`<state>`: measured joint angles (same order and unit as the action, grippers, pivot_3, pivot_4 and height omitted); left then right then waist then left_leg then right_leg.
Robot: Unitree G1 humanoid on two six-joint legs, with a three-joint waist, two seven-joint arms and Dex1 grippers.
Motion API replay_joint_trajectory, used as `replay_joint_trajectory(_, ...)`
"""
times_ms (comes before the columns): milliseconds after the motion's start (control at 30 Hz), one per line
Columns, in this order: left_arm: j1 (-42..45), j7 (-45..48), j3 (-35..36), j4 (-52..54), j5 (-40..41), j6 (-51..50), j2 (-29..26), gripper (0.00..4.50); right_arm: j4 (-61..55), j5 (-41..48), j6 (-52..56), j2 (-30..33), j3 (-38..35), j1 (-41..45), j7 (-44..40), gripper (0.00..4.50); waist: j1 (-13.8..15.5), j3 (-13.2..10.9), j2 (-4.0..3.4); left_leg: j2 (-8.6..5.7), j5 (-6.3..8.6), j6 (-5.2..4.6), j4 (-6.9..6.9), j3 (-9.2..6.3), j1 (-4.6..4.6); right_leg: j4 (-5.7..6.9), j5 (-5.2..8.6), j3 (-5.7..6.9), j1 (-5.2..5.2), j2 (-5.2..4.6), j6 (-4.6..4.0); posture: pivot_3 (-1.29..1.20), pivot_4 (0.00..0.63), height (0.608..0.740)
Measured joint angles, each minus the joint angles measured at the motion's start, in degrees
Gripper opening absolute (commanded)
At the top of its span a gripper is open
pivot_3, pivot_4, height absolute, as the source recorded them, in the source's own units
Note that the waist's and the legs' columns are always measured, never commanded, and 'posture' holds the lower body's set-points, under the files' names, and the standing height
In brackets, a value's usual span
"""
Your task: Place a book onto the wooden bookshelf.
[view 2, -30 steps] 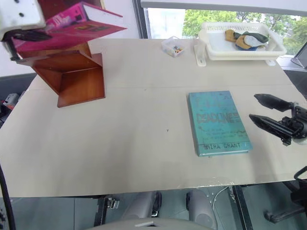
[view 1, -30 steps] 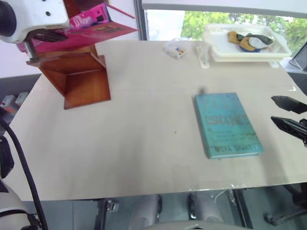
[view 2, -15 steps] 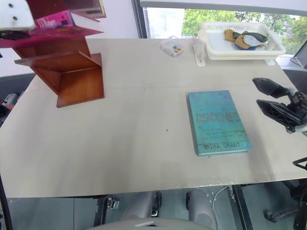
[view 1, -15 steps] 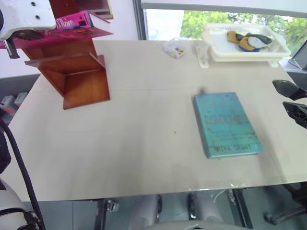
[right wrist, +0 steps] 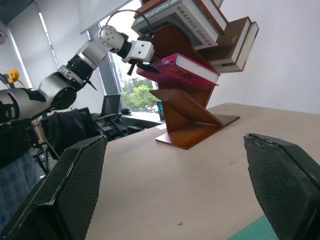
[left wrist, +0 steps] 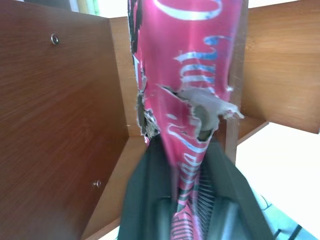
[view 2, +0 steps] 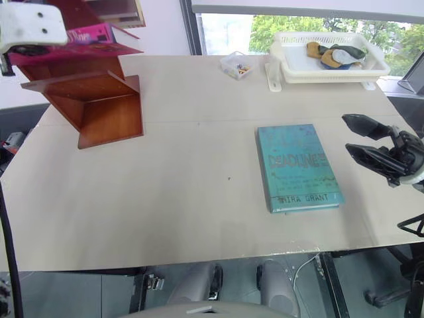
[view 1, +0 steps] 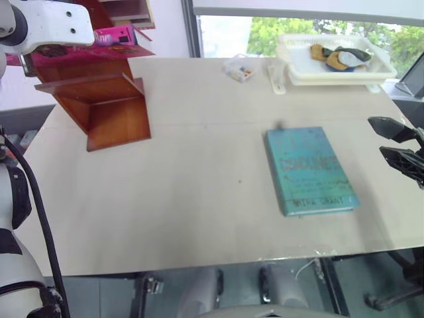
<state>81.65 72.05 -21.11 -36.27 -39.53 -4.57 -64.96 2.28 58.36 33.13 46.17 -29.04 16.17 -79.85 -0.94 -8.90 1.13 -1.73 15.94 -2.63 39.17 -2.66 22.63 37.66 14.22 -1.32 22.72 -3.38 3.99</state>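
The bright magenta-pink rectangular book (view 2: 86, 41) is at the left gripper, above a board of the large reddish-brown wooden bookshelf (view 2: 89, 99), at the upper left of the head views. In the right wrist view the same book (right wrist: 182, 67) is seen above a slanted board, beneath a stack of other books (right wrist: 195, 20) higher up the shelf.

The left gripper (left wrist: 187, 200) sits at the book's near end. In the left wrist view the torn pink spine runs up between the two black fingers (left wrist: 145, 195), one on each side of it. The fingers flank the spine closely, but whether they still press it or have let go, I cannot tell.

The right gripper (view 2: 361, 140) hangs over the right edge of the pale table (view 2: 165, 192), its two black fingers spread apart and holding nothing. Just left of it a teal-green book (view 2: 296, 167) lies flat on the table, well apart from the shelf.

At the upper right, a white plastic tray (view 2: 328, 61) holds a few small items, with a small clear box (view 2: 236, 65) to its left.
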Motion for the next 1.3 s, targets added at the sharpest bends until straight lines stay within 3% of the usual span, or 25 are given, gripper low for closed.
replay_joint_trajectory(67,0.0,0.0,0.0,-0.8,-0.7,0.3,-0.1,3.3,1.5,-0.6,-1.2,0.0,-0.7,0.3,0.3,4.5,0.1,0.0,0.0,-0.02,0.0,0.0,0.0,0.02,0.02,-0.04,0.0,-0.02,0.0,-0.02,0.0,0.0,0.15,0.74)
replay_joint_trajectory(167,0.0,-0.1,0.0,-0.8,-1.0,0.7,-0.1,4.38,2.8,-1.7,-2.7,0.0,-0.8,1.3,0.5,4.5,0.1,0.0,0.0,-0.05,0.01,-0.01,0.0,0.05,0.06,-0.13,0.0,-0.03,0.0,-0.08,0.0,0.0,0.15,0.74)
replay_joint_trajectory(733,1.9,0.7,2.3,-0.6,0.2,-1.3,-0.9,4.38,4.4,-2.3,-3.4,0.0,-1.1,1.4,-0.7,4.5,0.2,0.0,0.01,-0.09,0.03,-0.04,-0.01,0.06,0.15,-0.25,0.0,-0.01,0.01,-0.14,0.0,0.0,0.15,0.74)
replay_joint_trajectory(867,0.6,6.0,5.0,4.1,4.6,-2.1,-2.4,4.38,4.7,-2.5,-3.6,0.0,-1.2,1.3,-0.8,4.5,0.2,0.0,0.01,-0.09,0.03,-0.04,-0.01,0.06,0.16,-0.26,0.0,-0.01,0.01,-0.16,0.0,0.0,0.15,0.74)
replay_joint_trajectory(1033,-6.9,12.3,9.5,12.4,11.6,-5.0,-5.0,4.38,5.1,-2.8,-3.9,0.0,-1.3,1.3,-0.9,4.5,0.1,0.0,-0.01,-0.07,0.02,-0.04,-0.01,0.1,0.09,-0.18,0.0,-0.05,0.01,-0.17,0.0,0.0,0.15,0.74)
replay_joint_trajectory(1133,-16.3,16.6,15.3,22.3,21.3,-11.1,-4.0,4.38,5.5,-3.2,-4.0,0.1,-1.3,1.3,-1.0,4.5,0.3,0.0,-0.02,-0.04,0.02,-0.04,0.07,0.08,0.08,-0.12,0.0,-0.04,-0.02,-0.22,-0.01,0.0,0.15,0.74)
replay_joint_trajectory(1233,-27.1,17.5,21.9,35.6,32.4,-22.3,1.2,4.38,5.3,-4.4,-4.3,0.9,-1.3,-0.5,-0.8,4.5,0.6,0.0,-0.02,-0.05,0.02,-0.04,0.11,0.02,0.12,-0.16,-0.01,0.01,-0.05,-0.29,-0.01,0.0,0.15,0.74)
replay_joint_trajectory(1300,-35.6,12.9,29.6,46.8,40.3,-36.1,10.8,4.38,4.2,-5.8,-4.4,2.1,-2.6,-6.8,-0.8,4.5,1.0,0.1,-0.16,-0.06,0.03,-0.04,0.05,-0.04,0.15,-0.35,-0.01,0.06,-0.12,-0.31,-0.01,0.0,0.15,0.74)
